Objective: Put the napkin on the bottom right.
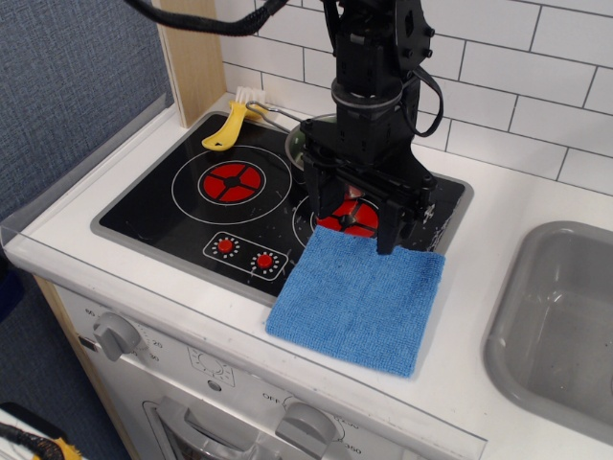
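The napkin (359, 299) is a square bright-blue cloth. It lies flat over the front right corner of the black stove top (182, 216) and hangs past its front rim onto the white counter. My gripper (352, 225) hangs just above the napkin's far edge, over the right burner (347, 217). Its two black fingers (390, 228) are spread apart and hold nothing.
A small metal pan (305, 142) sits behind the arm, mostly hidden by it. A yellow spatula (228, 127) lies at the stove's back left. The left burner (231, 180) glows red. A grey sink (560, 316) is at the right. White tiles form the back wall.
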You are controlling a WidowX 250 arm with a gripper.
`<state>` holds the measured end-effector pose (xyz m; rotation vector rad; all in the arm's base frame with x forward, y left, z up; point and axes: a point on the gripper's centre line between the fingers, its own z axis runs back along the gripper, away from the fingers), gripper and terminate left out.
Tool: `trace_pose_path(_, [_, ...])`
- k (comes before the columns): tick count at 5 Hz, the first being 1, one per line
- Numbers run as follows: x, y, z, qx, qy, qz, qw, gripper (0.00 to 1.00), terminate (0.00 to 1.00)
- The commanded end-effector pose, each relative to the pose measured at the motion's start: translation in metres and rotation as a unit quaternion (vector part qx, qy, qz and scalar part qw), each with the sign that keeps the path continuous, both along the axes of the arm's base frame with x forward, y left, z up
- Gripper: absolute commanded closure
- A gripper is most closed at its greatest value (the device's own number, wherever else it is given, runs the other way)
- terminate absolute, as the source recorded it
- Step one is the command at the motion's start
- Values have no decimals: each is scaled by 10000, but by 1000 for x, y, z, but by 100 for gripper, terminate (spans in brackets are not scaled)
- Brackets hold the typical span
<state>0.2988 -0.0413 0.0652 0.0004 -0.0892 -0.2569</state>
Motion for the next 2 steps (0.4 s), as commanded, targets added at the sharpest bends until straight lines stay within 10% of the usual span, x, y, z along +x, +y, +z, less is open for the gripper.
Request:
trace_pose_path(1, [-3,4,12,69,-273,32,9996,0,0])
trace_pose_path(2, [-3,4,12,69,-273,32,9996,0,100])
